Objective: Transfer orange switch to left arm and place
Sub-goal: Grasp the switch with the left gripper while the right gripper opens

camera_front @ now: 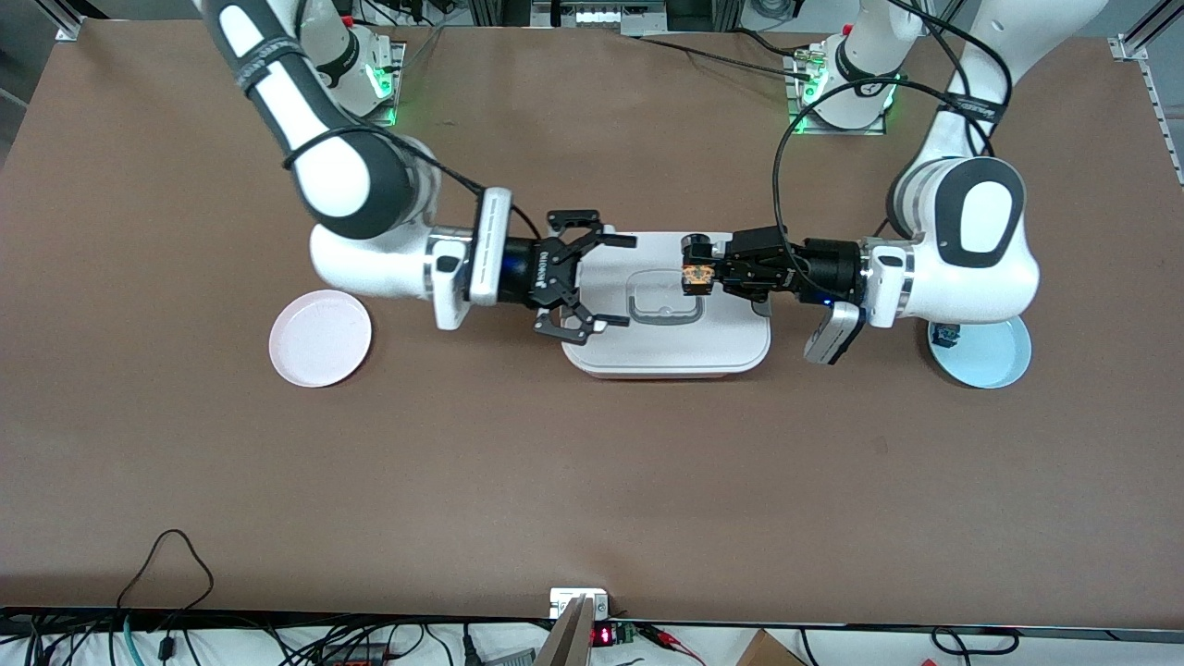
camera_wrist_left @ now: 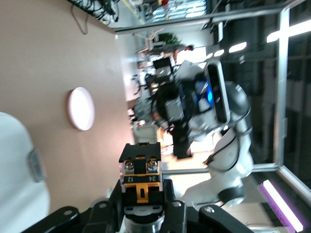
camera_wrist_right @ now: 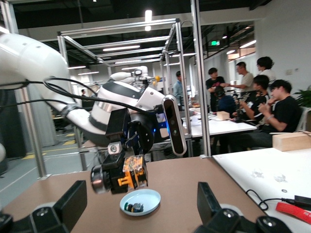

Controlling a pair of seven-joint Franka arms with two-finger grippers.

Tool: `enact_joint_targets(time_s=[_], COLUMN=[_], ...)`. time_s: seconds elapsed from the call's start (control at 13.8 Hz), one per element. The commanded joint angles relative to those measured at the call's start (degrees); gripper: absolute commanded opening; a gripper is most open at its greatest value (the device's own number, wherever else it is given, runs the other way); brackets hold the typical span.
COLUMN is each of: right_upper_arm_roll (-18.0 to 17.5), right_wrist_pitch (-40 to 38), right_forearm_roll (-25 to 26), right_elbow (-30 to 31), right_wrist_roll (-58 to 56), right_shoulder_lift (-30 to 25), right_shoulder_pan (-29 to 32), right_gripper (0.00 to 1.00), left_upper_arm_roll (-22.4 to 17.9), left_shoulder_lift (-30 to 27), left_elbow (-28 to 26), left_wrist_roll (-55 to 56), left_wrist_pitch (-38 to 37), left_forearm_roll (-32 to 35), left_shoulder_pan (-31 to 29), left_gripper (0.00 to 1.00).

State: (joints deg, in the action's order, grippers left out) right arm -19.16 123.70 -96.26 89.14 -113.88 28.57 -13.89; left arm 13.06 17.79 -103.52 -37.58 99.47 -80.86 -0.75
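A round pink plate (camera_front: 320, 337) lies on the brown table (camera_front: 592, 481) toward the right arm's end. The right arm's black two-finger tool (camera_front: 618, 281) hangs spread wide and empty over the large white lidded box (camera_front: 666, 347). Facing it over that box, the left arm's black tool (camera_front: 696, 276) is clamped on the small black switch with an orange body (camera_front: 696, 277). A round pale blue plate (camera_front: 986, 356) lies under the left arm.
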Motion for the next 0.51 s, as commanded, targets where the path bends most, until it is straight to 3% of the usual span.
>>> enact_joint_targets(time_s=[0.0, 0.22, 0.43], right_upper_arm_roll=[-0.4, -0.4, -0.4], right_wrist_pitch=[-9.0, -19.7, -28.6], right_forearm_roll=[7.9, 12.7, 21.7], right_elbow=[0.2, 0.2, 0.2], right_wrist_roll=[5.8, 7.3, 11.8], right_shoulder_lift=[-1.8, -1.8, -3.8], right_shoulder_pan=[6.0, 12.2, 18.1], right_gripper=[1.0, 1.0, 1.0], left_upper_arm_roll=[0.0, 0.0, 0.0], left_shoulder_lift=[-0.1, -0.1, -0.1], left_elbow=[3.2, 6.7, 7.7], left_wrist_roll=[-0.4, -0.5, -1.2], left_wrist_pitch=[-0.9, -2.4, -3.5], left_forearm_roll=[9.4, 26.4, 41.3], left_shoulder_pan=[-1.8, -3.7, -5.2], left_gripper=[0.06, 0.06, 0.06])
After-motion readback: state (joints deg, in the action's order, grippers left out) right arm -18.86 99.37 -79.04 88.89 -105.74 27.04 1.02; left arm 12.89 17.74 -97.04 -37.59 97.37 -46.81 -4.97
